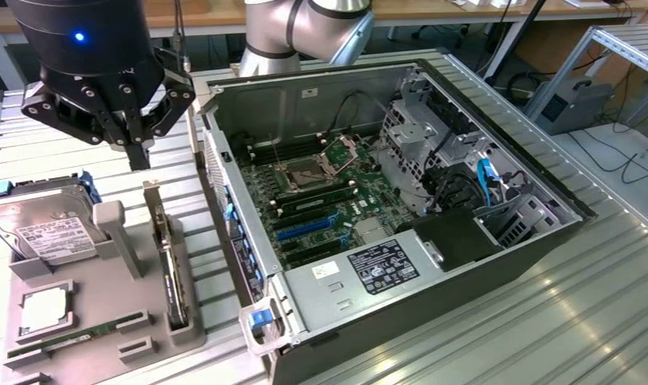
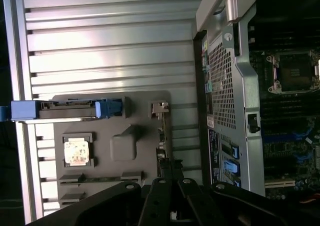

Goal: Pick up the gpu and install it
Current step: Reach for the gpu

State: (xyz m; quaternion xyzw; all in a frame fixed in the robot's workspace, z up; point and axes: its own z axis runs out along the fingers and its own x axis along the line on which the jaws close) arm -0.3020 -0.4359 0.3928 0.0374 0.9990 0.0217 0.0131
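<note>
The gpu (image 1: pixel 170 269) stands on edge in a slot of the grey parts holder (image 1: pixel 99 321), its silver bracket (image 1: pixel 153 210) at the end nearest my gripper. My gripper (image 1: pixel 140 159) hangs shut with nothing in it, a little above and just beyond that bracket end. In the wrist view the gpu (image 2: pixel 162 131) shows as a thin edge along the holder (image 2: pixel 117 148), and my gripper (image 2: pixel 172 178) sits over the card's end. The open computer case (image 1: pixel 249 321) lies beside the holder, with its motherboard and blue expansion slots (image 1: pixel 302 228) exposed.
The holder also carries a silver hard drive (image 1: pixel 46 228) in a blue carrier, a processor chip (image 1: pixel 46 309) and a narrow green memory stick (image 1: pixel 73 341). The case's side wall (image 1: pixel 222 216) rises right beside the holder. The slatted metal table (image 1: pixel 538 321) extends on the exterior view's right.
</note>
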